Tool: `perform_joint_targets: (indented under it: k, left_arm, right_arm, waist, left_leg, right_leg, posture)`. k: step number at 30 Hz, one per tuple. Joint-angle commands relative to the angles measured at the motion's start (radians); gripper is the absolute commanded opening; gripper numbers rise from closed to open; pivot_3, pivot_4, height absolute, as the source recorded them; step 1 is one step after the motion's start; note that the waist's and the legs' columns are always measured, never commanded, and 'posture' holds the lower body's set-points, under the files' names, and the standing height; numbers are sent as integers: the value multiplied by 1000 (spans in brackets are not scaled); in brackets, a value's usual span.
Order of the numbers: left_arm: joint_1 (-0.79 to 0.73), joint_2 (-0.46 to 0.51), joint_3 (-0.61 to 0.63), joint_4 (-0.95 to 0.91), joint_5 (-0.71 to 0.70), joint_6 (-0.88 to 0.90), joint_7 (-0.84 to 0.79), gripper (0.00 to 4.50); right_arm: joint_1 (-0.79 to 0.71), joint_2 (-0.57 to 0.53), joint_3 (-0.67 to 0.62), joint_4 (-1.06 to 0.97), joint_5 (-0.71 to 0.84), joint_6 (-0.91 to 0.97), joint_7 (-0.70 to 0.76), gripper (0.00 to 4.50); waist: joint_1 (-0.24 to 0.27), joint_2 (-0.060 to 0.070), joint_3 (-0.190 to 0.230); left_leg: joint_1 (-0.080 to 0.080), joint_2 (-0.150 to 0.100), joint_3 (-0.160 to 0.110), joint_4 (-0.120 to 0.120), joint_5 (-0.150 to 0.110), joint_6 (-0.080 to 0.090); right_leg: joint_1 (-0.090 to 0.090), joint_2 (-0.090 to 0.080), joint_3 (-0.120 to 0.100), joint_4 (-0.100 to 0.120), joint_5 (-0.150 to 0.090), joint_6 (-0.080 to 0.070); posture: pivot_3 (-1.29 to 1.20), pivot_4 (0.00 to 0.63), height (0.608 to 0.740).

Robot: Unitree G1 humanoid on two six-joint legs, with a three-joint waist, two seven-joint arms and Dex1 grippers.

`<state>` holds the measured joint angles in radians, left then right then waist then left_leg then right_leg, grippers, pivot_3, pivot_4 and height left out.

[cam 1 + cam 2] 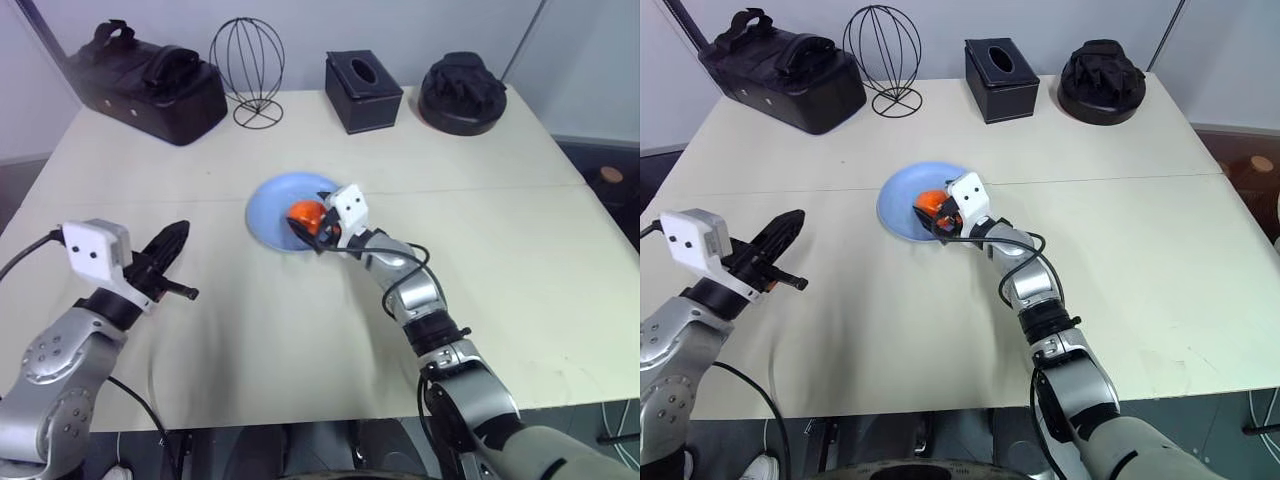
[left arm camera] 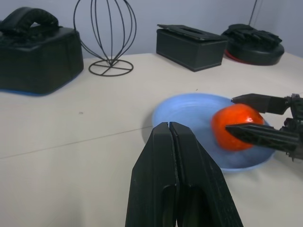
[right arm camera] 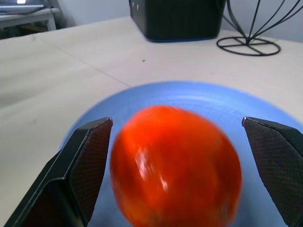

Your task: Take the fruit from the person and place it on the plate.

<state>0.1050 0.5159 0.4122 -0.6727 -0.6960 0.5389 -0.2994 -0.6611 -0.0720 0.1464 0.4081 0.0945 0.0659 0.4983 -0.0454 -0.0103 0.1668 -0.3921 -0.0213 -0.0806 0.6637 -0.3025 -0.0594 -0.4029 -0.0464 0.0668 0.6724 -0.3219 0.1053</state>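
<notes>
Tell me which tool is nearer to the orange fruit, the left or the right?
The right. The right tool stands open around the fruit on the blue plate, one finger on each side. The left tool, shut, hangs over the bare table well apart from the plate.

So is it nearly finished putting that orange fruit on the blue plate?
Nearly. Done: the fruit is already over the plate, apparently resting on it. In hand: the right end effector is open, its fingers standing clear on either side of the fruit. Left: drawing that arm away. The left end effector is shut, beside the plate.
</notes>
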Motion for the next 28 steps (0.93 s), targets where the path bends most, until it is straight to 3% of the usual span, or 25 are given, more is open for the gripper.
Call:
perform_joint_targets:
  k: [1, 5, 8, 14, 19, 28]
  left_arm:
    - [-2, 1, 3, -37, 4, -23, -5, 0]
    - [6, -3, -7, -39, 4, -23, -11, 0]
    - [15, 4, -4, -47, -4, -16, -21, 0]
    - [28, 37, 29, -65, -22, -3, -42, 0]
    - [20, 56, 28, -54, -25, -6, -50, 0]
    - [16, 58, 24, -54, -18, -10, -53, 0]
  right_arm:
    - [19, -49, -41, -237, 63, 114, 26, 4482]
    - [87, -189, -93, -573, 184, 367, 90, 4482]
    - [190, -379, -162, -780, 271, 518, 180, 4482]
    - [323, -628, -288, -915, 376, 639, 291, 4482]
    - [355, -677, -304, -897, 379, 620, 298, 4482]
    - [355, -672, -295, -889, 387, 606, 297, 4482]
  waist:
    - [3, 0, 0]
    - [6, 0, 0]
    - [14, 0, 0]
    - [4, 0, 0]
    - [4, 0, 0]
    - [10, 0, 0]
  left_leg:
    - [0, 0, 0, 0, 0, 0]
    - [-1, 0, 0, 0, -1, 2]
    - [-1, 0, -1, 0, -4, 6]
    - [2, 1, -1, 0, -4, 8]
    - [2, 1, -1, 0, -5, 8]
    - [2, 0, -1, 0, -4, 8]
  right_leg:
    - [0, 0, 0, 0, 0, 0]
    - [1, -1, 0, -1, 0, 0]
    - [2, -1, 0, -2, 0, 0]
    - [5, 0, 0, -4, 0, 0]
    - [6, 0, 0, -4, 0, 0]
    - [6, 0, -1, -5, 0, 0]
  posture:
    - [0, 150, 740]
    - [0, 150, 740]
    - [0, 150, 740]
    - [0, 150, 740]
    - [0, 150, 740]
    - [0, 150, 740]
